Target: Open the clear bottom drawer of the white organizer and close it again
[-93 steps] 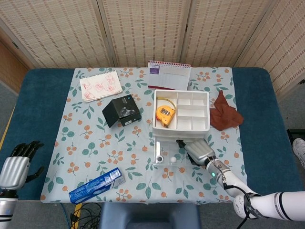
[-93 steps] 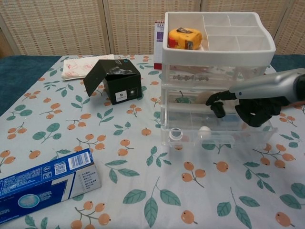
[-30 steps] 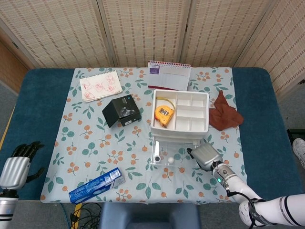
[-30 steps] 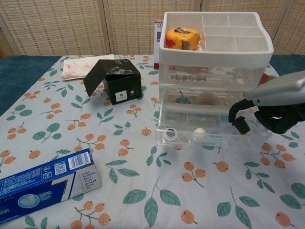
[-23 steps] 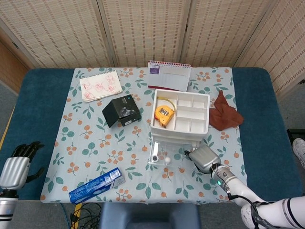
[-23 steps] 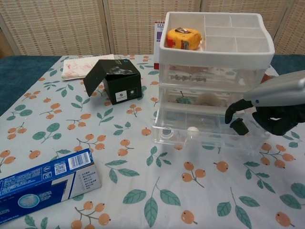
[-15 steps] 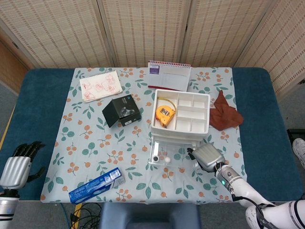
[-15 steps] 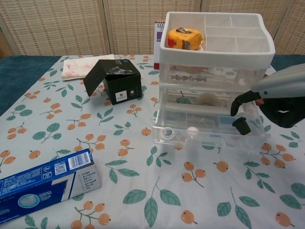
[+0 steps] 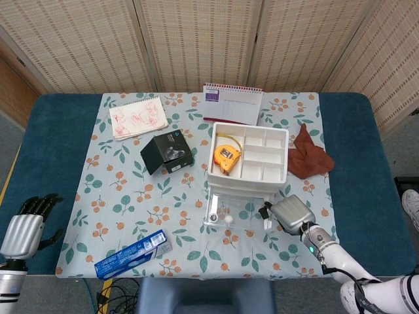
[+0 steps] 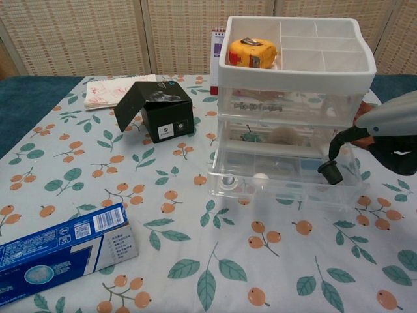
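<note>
The white organizer (image 9: 285,154) (image 10: 296,78) stands right of the table's centre, with a yellow tape measure (image 9: 226,157) in its top tray. Its clear bottom drawer (image 9: 236,214) (image 10: 280,190) is pulled out toward me and holds a small white ball (image 10: 261,176) and a ring. My right hand (image 9: 291,214) (image 10: 391,134) is at the drawer's right front corner. One dark fingertip (image 10: 331,171) is at the mouth of a small dark cup there, the thumb is apart above it, and nothing is pinched between them. My left hand (image 9: 23,229) hangs off the table's near left edge, fingers apart and holding nothing.
A black box (image 9: 168,152) sits left of the organizer, and a blue carton (image 9: 133,253) lies near the front edge. A sketch pad (image 9: 137,116) and a calendar (image 9: 232,103) lie at the back. A brown cloth (image 9: 309,154) lies right of the organizer.
The right hand shifted the bottom drawer left, dragging the organizer slightly with it. Since then the hand has slid right, toward the drawer's corner. The left hand has stayed put.
</note>
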Controlling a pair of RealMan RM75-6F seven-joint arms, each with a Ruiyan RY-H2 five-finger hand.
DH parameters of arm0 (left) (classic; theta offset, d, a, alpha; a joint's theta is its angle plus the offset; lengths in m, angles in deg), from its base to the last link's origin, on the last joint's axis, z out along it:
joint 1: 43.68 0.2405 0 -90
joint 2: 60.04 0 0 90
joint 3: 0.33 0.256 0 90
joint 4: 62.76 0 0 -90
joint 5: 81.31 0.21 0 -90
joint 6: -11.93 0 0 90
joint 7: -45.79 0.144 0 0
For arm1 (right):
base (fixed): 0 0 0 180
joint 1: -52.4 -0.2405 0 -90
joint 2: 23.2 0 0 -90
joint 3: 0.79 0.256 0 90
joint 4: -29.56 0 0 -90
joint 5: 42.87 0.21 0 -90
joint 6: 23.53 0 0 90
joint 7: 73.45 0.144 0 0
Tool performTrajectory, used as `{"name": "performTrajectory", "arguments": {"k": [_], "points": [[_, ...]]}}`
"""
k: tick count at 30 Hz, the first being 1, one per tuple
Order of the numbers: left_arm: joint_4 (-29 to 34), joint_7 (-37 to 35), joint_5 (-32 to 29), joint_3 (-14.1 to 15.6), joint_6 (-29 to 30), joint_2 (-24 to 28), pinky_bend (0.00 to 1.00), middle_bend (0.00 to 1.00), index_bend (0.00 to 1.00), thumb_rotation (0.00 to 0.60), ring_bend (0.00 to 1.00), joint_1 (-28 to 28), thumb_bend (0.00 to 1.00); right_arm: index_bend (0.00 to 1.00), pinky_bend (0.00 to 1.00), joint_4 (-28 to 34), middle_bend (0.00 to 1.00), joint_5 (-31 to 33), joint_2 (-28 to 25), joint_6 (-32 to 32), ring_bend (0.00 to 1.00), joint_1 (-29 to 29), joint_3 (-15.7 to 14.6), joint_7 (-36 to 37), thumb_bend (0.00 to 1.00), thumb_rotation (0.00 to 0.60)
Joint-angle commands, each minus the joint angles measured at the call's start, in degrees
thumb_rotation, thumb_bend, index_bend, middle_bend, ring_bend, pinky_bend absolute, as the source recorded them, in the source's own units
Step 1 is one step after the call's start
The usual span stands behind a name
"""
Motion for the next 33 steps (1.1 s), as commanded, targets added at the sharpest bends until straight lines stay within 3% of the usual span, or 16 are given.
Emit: {"name": "performTrajectory", "arguments": {"k": [1,15,33], "points": [[0.02,0.02,-0.03,-0.02,0.05,0.02,0.15,0.19,0.22,0.6,0.21,0.02,0.24,0.17,1.0,-0.08,0.91,0.06,0.28,-0.33,1.0,-0.08,-0.01,-0.04,0.62,0.6],[0.26,0.06,-0.2,0.0,0.45,0.37,0.15,0.19,0.22,0.6,0.21,0.39,0.24,0.17,1.0,-0.07,0.91,-1.35,1.79,-2.34,1.0,-0.95,1.29,1.28,0.62,0.6],[0.25,0.36,-0.12,0.03,-0.01,0.06,0.15,0.19,0.22,0.6,0.21,0.14,0.24,0.17,1.0,4.51,0.91,-7.16,-5.03,-2.79,1.0,1.83,-1.29,3.33,0.62,0.6]]}}
